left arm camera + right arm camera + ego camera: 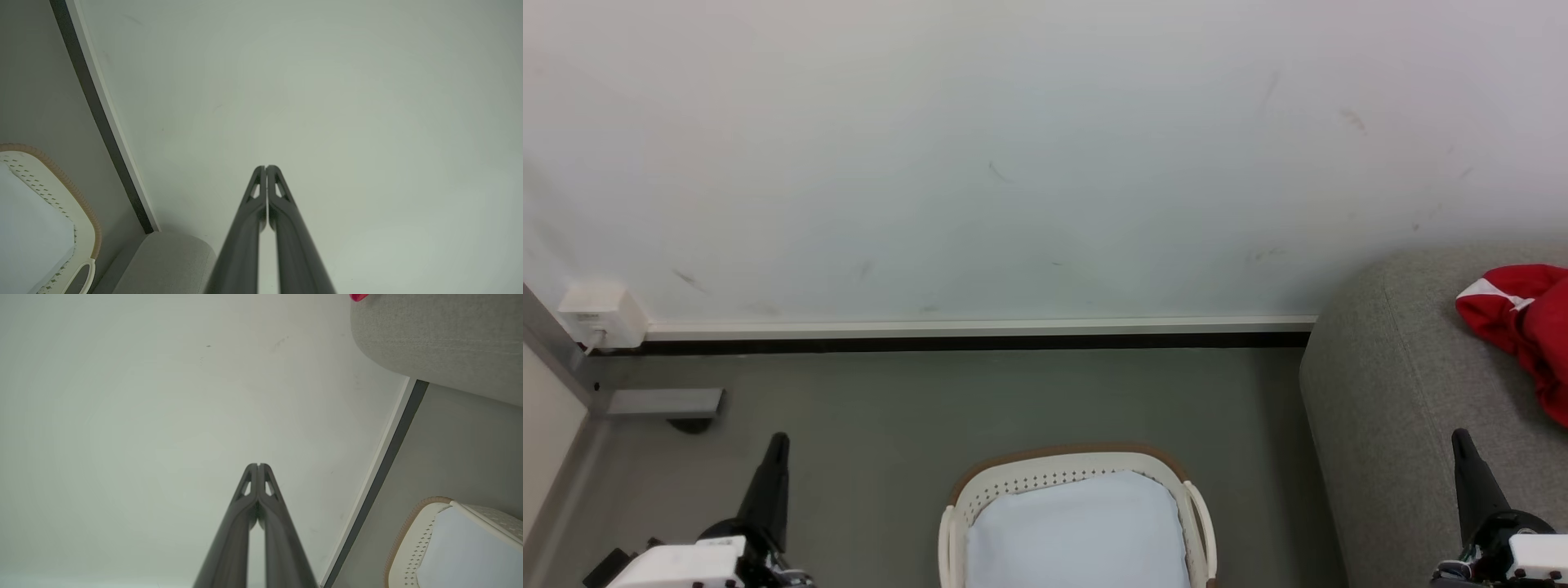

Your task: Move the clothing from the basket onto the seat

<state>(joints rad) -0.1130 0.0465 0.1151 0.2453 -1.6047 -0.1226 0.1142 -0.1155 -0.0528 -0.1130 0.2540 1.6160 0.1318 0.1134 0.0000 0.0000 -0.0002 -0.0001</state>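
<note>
Over at three o'clock the clothing (1531, 322) lay on the seat (1388, 384), clear of the basket (1045, 474) at six. Left gripper (778, 441) and right gripper (1459, 437) were clenched on nothing; the transfer looked finished, needing no further grasp.

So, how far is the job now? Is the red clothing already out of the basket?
Done: the red clothing lies on the grey seat, away from the basket. In hand: nothing; the left gripper and right gripper are both shut and empty, one on each side of the basket. Left: apparently nothing; the basket holds a pale cloth, with no red visible in it.
</note>
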